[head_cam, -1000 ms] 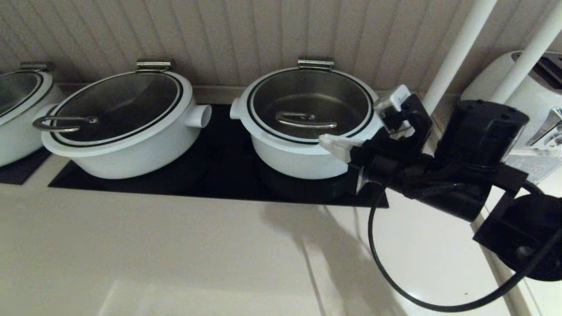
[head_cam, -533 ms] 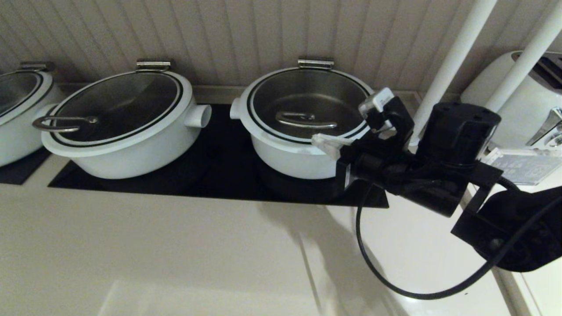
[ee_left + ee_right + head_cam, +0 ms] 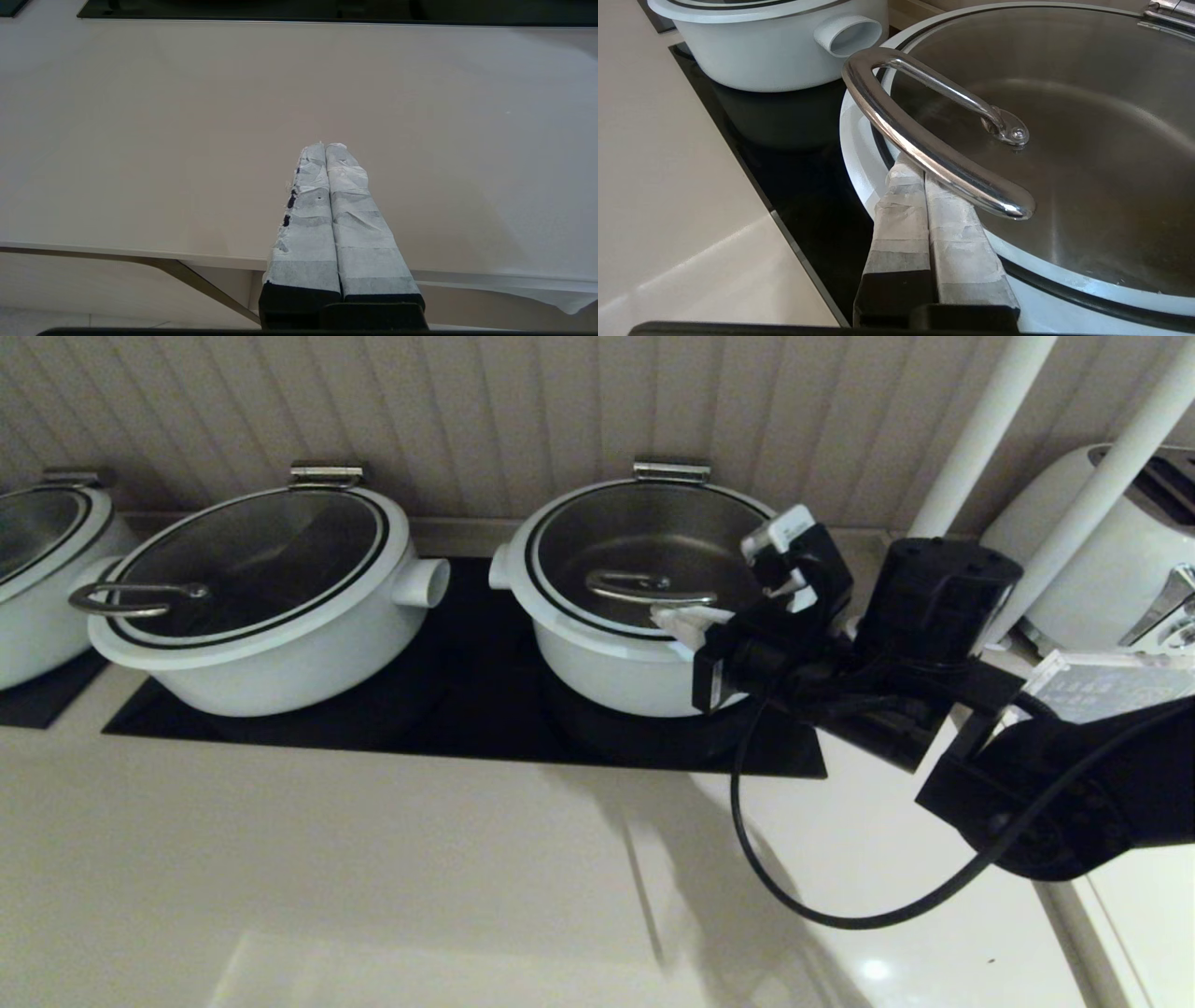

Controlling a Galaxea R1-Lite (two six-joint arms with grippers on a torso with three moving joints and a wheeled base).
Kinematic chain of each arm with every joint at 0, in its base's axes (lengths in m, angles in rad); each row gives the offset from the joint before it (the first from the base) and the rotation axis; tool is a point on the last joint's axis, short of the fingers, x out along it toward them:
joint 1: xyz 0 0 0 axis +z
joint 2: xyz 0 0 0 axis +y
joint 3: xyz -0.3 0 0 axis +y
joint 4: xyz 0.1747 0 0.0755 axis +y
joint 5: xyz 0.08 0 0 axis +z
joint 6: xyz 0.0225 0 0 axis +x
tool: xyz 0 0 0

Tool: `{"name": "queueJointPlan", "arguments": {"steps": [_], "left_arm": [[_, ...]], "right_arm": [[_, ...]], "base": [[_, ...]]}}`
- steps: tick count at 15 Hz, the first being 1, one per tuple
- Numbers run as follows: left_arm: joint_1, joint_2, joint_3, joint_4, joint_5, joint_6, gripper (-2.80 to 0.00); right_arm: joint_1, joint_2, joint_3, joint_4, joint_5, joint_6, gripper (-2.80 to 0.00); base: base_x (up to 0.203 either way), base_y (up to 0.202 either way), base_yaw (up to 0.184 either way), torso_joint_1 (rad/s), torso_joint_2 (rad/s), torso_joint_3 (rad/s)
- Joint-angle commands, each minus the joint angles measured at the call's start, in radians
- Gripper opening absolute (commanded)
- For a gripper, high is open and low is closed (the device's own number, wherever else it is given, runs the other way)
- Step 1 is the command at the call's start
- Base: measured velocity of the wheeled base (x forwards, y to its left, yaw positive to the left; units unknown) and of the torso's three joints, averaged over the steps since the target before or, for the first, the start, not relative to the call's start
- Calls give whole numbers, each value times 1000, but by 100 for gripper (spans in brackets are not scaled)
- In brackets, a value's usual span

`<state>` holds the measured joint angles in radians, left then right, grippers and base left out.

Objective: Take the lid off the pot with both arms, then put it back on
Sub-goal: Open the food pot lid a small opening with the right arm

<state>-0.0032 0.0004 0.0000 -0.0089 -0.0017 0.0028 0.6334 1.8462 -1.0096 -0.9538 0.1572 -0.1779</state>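
Observation:
The round white pot [image 3: 607, 667] stands on the black hob at the back, right of centre. Its glass lid [image 3: 653, 537] lies closed on it, with the steel handle [image 3: 649, 590] across the middle. My right gripper [image 3: 674, 621] is shut at the pot's front right rim. In the right wrist view its taped fingertips [image 3: 908, 163] lie on the lid's white rim, tucked under the handle [image 3: 887, 119] and touching it. My left gripper [image 3: 325, 147] is shut and empty above the beige counter near its front edge; it is out of the head view.
A wider oval pot [image 3: 261, 625] with a loop-handled lid stands to the left on the black hob [image 3: 467, 709], with another [image 3: 37, 579] at the far left. A white toaster [image 3: 1111, 551] and two white poles [image 3: 980, 429] stand at the right.
My right arm has moved left and in over the pot's rim, and its shut fingertips have gone from beside the rim to under the lid's handle. The lid has not moved.

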Motion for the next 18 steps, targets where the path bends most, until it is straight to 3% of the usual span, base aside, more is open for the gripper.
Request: {"name": "queueJointPlan", "arguments": {"steps": [1,5,9,12,13,16,18], "left_arm": [[0,0,0,0,0,2,-280],[0,0,0,0,0,0,-280],[0,0,0,-14,-4,63,-280],[0,0,-46,-32,-9,72,-280],[0,0,-76,-27,-31,71,-280],[0,20,-163,-23,-181,69,-280],[0,84,-206,-27,-218,71,-280]], "right_arm": [[0,2,-3,-6,1,-2,-280],[0,11,-24,-8,-14,-2,-280],[0,11,-43,-12,-33,0,-280],[0,9,-41,-29,-34,-2,-280],[0,7,-43,-29,-33,-2,-280],[-1,4,-44,-31,-33,-2,-280],[-1,2,-44,-31,-33,-2,-280]], "base": [[0,0,0,0,0,0],[0,0,0,0,0,0],[0,0,0,0,0,0],[0,0,0,0,0,0],[0,0,0,0,0,0],[0,0,0,0,0,0],[0,0,0,0,0,0]]}}
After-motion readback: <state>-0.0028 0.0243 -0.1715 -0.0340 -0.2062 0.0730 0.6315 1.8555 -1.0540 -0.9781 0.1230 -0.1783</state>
